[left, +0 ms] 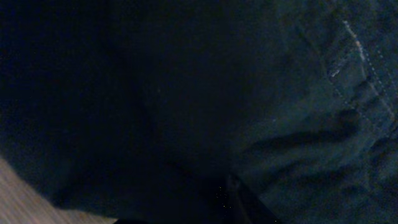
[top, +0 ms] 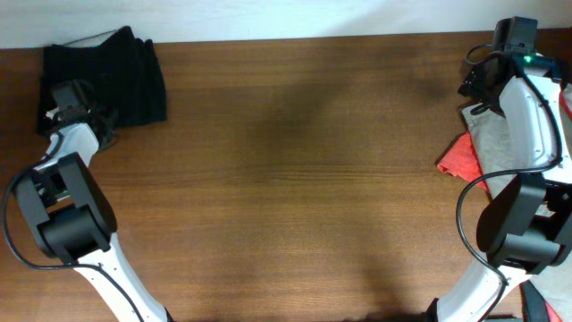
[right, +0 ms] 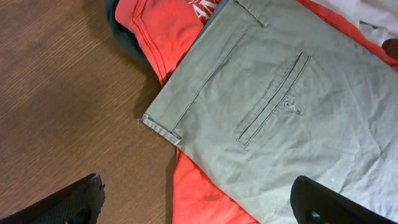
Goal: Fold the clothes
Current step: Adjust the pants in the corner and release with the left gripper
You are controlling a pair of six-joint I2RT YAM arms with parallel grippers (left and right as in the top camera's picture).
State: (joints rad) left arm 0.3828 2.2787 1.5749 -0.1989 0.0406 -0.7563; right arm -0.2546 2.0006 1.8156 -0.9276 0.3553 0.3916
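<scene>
The black garment [top: 112, 72] lies folded flat at the table's far left corner. My left gripper [top: 71, 105] is at its front left edge. In the left wrist view the black fabric [left: 249, 93] fills nearly the whole frame, and the fingers cannot be made out against it. My right gripper [top: 481, 82] hovers at the far right over the pile. In the right wrist view its fingers [right: 199, 208] are spread wide and empty above the khaki-grey trousers [right: 280, 112], which lie on the red garment [right: 168, 37].
The wooden table [top: 295, 179] spans the middle. The khaki trousers [top: 487, 134] and red garment [top: 458, 159] sit at the right edge under the right arm. A strip of table [left: 18, 199] shows in the left wrist view.
</scene>
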